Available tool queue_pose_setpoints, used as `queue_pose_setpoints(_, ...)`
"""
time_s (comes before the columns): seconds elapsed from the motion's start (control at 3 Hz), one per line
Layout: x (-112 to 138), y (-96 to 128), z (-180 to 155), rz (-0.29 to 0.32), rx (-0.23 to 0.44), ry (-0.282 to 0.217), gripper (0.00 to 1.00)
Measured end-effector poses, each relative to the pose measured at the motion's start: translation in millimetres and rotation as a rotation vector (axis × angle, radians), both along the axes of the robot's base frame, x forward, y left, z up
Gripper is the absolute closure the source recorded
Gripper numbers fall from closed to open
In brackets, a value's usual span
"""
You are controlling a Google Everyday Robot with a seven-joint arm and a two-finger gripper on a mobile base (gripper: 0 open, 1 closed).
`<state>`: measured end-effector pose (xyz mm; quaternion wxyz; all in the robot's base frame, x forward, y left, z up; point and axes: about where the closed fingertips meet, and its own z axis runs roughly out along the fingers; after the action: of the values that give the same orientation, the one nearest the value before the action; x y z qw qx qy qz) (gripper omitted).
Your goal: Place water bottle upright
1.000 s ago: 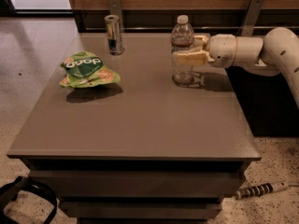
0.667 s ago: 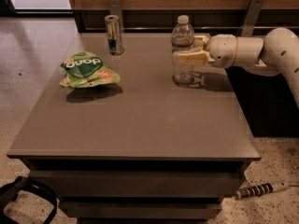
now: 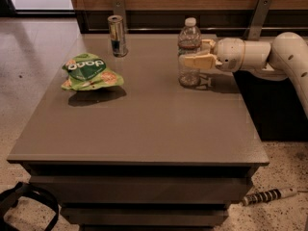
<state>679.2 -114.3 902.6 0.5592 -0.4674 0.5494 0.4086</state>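
Note:
The water bottle (image 3: 188,37), clear ribbed plastic with a white cap, stands upright on the brown table (image 3: 144,124) at its back right. My gripper (image 3: 193,53) reaches in from the right at the bottle's mid-height. It is shut on the bottle, one cream finger (image 3: 198,61) across its front and the other behind it. The bottle's base rests on the table top.
A slim silver-and-blue can (image 3: 116,35) stands upright at the back, left of the bottle. A green chip bag (image 3: 89,72) lies on the table's left side. A wooden wall with metal brackets runs behind the table. A black strap lies on the floor at bottom left.

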Motion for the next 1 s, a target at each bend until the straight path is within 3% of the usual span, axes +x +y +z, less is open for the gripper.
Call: queue_pose_setpoints(1.0,4.4,-5.3,-7.4,0.012,0.033,0.043,1.0)
